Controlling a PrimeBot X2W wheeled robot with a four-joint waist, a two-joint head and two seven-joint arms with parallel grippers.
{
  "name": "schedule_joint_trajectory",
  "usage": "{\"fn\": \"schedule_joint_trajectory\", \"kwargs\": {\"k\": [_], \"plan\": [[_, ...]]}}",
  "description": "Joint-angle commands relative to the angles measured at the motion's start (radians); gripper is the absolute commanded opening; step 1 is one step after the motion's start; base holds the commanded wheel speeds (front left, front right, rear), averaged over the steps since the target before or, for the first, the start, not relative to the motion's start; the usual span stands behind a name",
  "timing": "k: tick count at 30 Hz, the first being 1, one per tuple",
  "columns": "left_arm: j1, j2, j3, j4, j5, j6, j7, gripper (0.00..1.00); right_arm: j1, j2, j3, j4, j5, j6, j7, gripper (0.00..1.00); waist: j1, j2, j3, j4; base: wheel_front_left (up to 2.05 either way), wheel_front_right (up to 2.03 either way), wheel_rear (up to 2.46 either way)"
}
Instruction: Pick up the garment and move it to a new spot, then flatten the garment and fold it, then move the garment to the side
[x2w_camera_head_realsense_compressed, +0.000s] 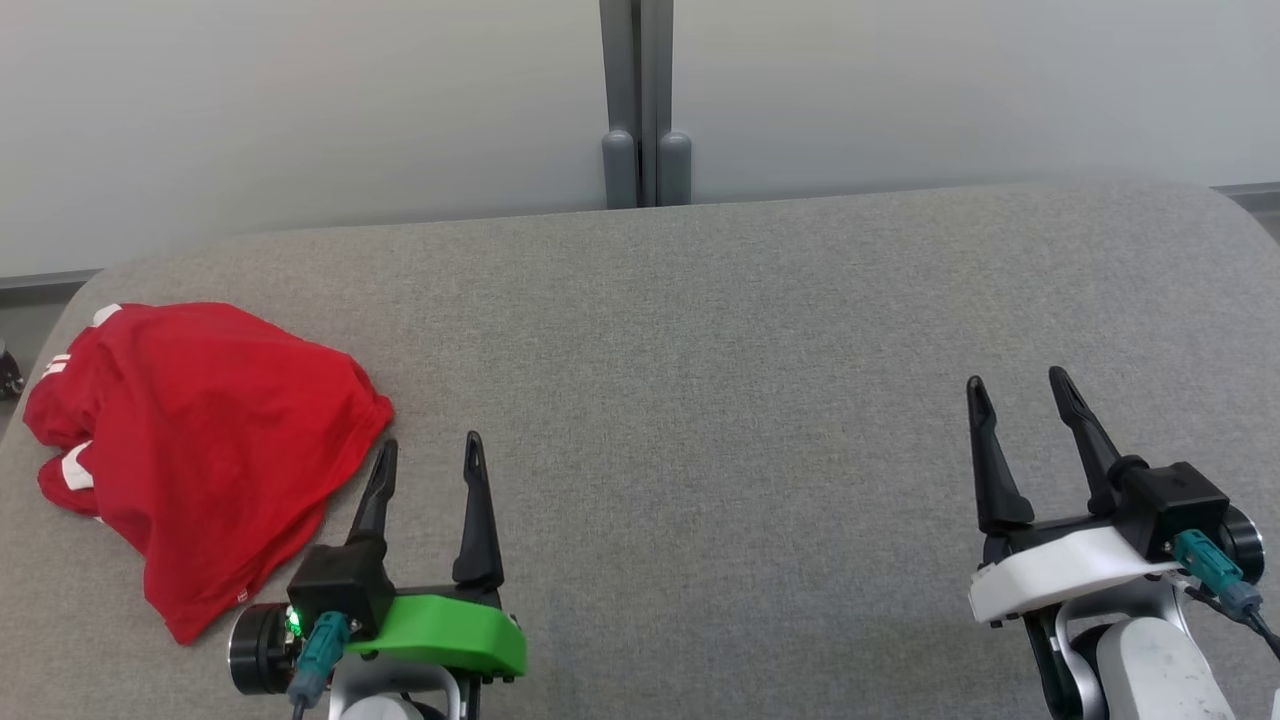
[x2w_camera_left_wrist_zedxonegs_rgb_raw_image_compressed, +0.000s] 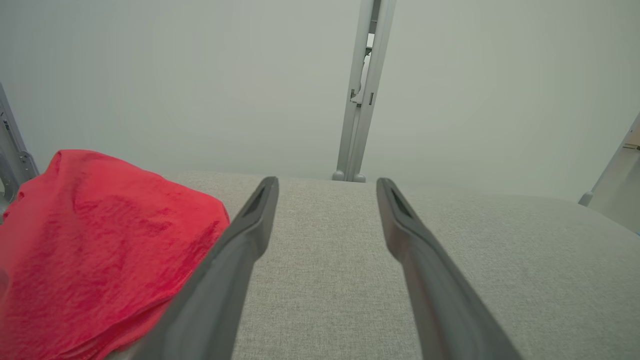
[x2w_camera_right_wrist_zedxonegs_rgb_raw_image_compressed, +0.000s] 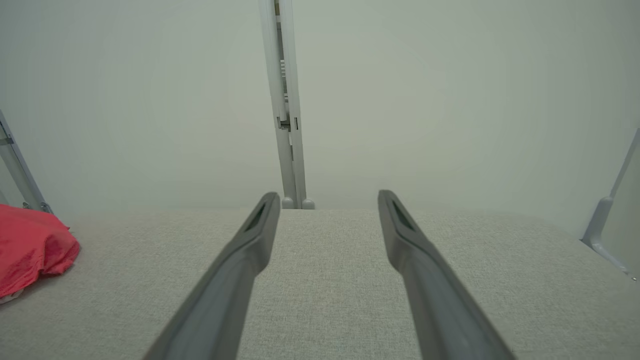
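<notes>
1. Left gripper: green-bodied, with its two dark fingers spread apart and nothing between them. It sits to the robot's left of the grey post and on the near side of the table.
2. Right gripper: white-bodied, fingers likewise parted and empty, on the near side to the right of the post.
3. Red shirt: white trim, bunched in a loose heap. It lies far left of the post at the left end of the grey table, just beside the left gripper's outer finger. Whether they touch cannot be told.
4. Stage, as judged: the pick-up has not begun.
5. Hazards, as judged:
   - A shallow pinch may catch a single layer, so the heap would trail and twist on lifting.
   - A sideways nudge from the outer finger could push cloth toward the table's left edge and over it.
   - Closing too low may snag the table's fabric cover.
</notes>
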Motion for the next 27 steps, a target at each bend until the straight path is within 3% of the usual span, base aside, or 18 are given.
{"fn": "schedule_joint_trajectory", "kwargs": {"k": [1,7,11,27], "plan": [[-0.007,-0.003,0.007,-0.01,0.008,-0.002,-0.011,1.0,-0.002,-0.002,0.004,-0.006,0.005,0.0,-0.012,1.0,0.0,0.0,0.0,0.0,0.0,0.0,0.0],[0.023,-0.019,0.044,-0.017,-0.022,-0.065,-0.023,1.0,0.007,-0.003,-0.014,-0.007,0.112,0.0,-0.023,1.0,0.0,0.0,-0.002,-0.001,0.0,0.0,0.0],[0.033,-0.024,0.068,-0.006,-0.018,-0.097,-0.031,1.0,0.011,-0.002,-0.006,-0.001,0.11,0.0,-0.031,1.0,0.0,0.0,-0.005,-0.002,0.0,0.0,0.0],[0.037,-0.024,0.032,0.024,0.007,-0.099,-0.063,1.0,0.019,-0.004,0.028,0.018,0.01,0.0,-0.062,1.0,0.0,0.0,-0.008,-0.007,0.0,0.0,0.0]]}}
